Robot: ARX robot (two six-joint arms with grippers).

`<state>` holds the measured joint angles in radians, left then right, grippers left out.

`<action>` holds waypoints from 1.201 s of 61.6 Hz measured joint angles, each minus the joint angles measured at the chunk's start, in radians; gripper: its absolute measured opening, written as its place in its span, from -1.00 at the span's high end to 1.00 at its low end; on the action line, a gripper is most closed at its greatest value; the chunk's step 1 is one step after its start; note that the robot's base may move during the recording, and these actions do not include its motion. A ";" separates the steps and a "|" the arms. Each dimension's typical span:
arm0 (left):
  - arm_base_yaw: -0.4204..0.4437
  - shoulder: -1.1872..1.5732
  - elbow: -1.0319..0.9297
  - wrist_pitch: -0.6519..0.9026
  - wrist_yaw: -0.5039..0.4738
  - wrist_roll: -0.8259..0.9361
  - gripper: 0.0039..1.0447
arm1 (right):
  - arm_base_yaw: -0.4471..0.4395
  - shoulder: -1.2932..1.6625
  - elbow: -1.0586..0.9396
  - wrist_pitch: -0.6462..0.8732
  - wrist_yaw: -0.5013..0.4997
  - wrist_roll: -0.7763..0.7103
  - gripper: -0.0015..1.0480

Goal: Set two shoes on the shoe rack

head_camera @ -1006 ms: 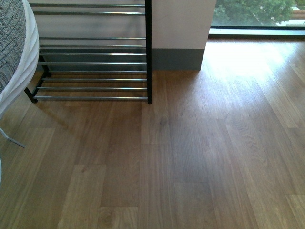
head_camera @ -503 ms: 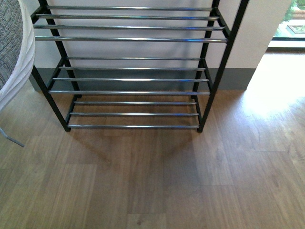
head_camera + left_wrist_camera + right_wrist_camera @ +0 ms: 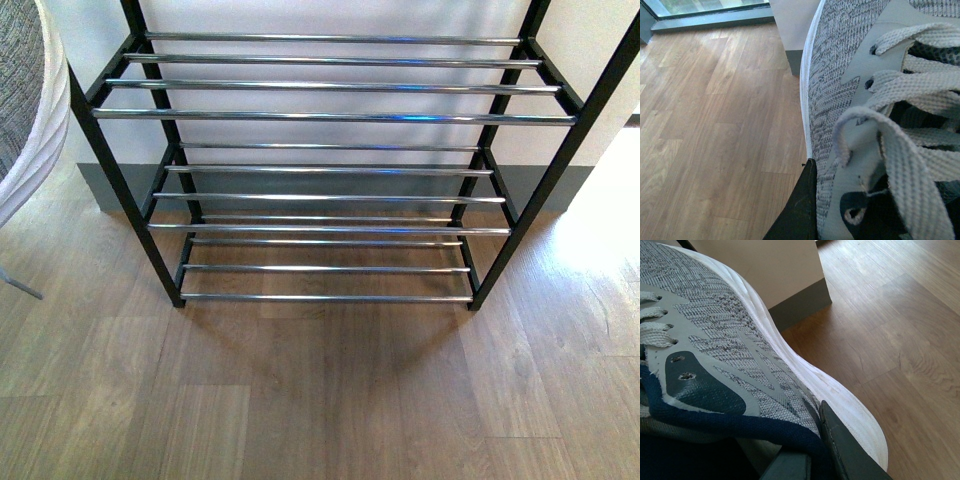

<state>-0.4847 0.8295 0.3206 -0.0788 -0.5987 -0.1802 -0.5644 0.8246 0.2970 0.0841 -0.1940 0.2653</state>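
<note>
Item 1: left gripper (image 3: 802, 210), clamped on the first sneaker (image 3: 840, 75) at its side.
Item 2: right gripper (image 3: 812, 460), pinching the second sneaker (image 3: 725, 325) at the collar.
Item 3: shoe rack (image 3: 330, 117), ahead of both grippers. You held both sneakers aloft, likely to shelve together.
</note>
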 joint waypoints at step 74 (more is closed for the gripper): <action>0.000 0.000 -0.002 0.000 0.003 0.001 0.96 | 0.000 0.000 0.000 0.000 0.003 0.000 0.97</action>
<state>-0.4847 0.8295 0.3187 -0.0792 -0.5953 -0.1795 -0.5644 0.8246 0.2966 0.0841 -0.1909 0.2653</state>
